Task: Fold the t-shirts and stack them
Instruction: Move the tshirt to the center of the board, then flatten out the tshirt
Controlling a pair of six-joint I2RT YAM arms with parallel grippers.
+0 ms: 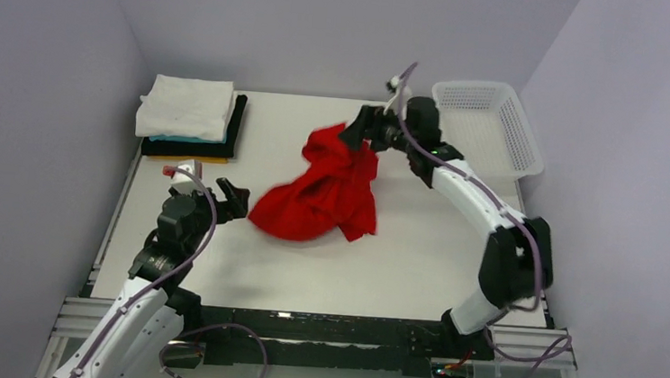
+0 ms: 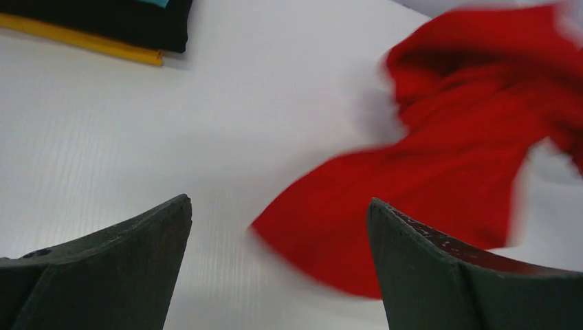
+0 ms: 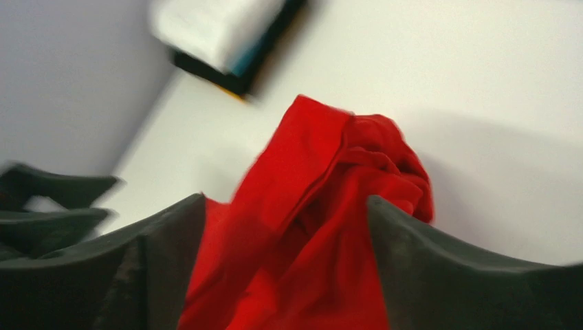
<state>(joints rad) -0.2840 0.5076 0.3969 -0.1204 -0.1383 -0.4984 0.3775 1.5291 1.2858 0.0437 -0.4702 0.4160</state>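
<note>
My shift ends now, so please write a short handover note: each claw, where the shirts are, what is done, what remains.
Left claw: open, empty, beside the near-left edge of the red t-shirt.
Right claw: open, red cloth bunched between its fingers.
Red t-shirt: crumpled on the table, unfolded.
Done: folded stack at the far-left corner, white shirt on top.
Left: fold the red one, add it to the stack.

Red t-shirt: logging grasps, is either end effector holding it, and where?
Seemingly neither grips it. The right end effector stands open around the red t-shirt's bunched far end; the left end effector is open and empty.
</note>
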